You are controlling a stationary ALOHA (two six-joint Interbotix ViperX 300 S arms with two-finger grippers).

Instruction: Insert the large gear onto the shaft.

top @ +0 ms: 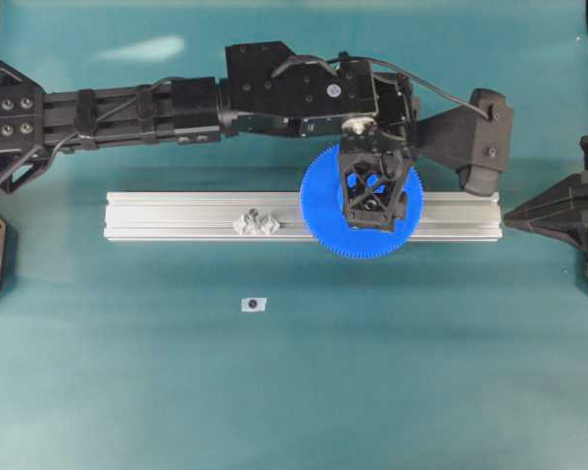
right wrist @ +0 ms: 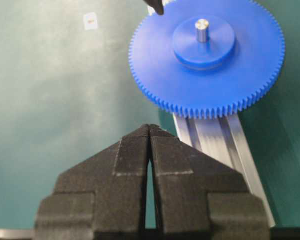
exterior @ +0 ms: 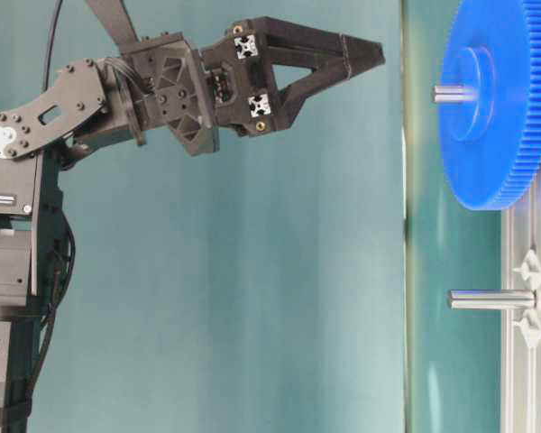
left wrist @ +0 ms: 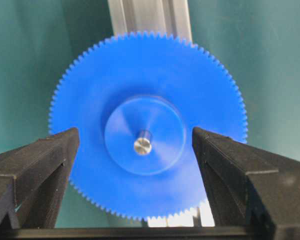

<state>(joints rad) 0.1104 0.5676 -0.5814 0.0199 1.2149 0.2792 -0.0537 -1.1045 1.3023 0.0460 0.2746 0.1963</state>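
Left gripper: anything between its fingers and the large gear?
No. In the left wrist view the left gripper is open, its fingers apart from the large gear, which sits on the shaft.

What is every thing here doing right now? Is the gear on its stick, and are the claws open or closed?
large gear: seated flat on the rail, the shaft poking up through its hub.
shaft: upright, tip showing above the hub.
other pin: bare, nothing on it.
left gripper: open, above the gear, holding nothing.
right gripper: shut, empty, away from the gear.
aluminium rail: lying flat on the table.
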